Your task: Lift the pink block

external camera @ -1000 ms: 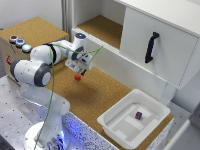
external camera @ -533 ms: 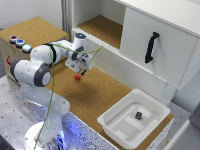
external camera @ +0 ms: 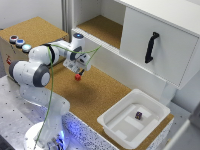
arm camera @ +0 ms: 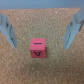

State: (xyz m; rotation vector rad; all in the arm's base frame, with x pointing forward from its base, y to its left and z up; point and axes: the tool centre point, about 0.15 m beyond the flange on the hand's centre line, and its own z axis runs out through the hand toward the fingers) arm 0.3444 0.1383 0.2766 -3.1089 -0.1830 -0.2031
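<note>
The pink block (external camera: 78,76) is a small reddish-pink cube resting on the cork tabletop, well below my gripper (external camera: 80,69). In the wrist view the pink block (arm camera: 37,48) has a dark mark on its face. It sits below the two fingers (arm camera: 7,30) of my gripper (arm camera: 40,45), not between them. The jaws are wide open and do not touch it.
A white tray (external camera: 117,112) at the exterior view's right holds a dark purple cube (external camera: 138,115). A white cabinet with a black handle (external camera: 151,47) and an open cork shelf (external camera: 102,30) stand behind. A box with round buttons (external camera: 20,42) sits at the left.
</note>
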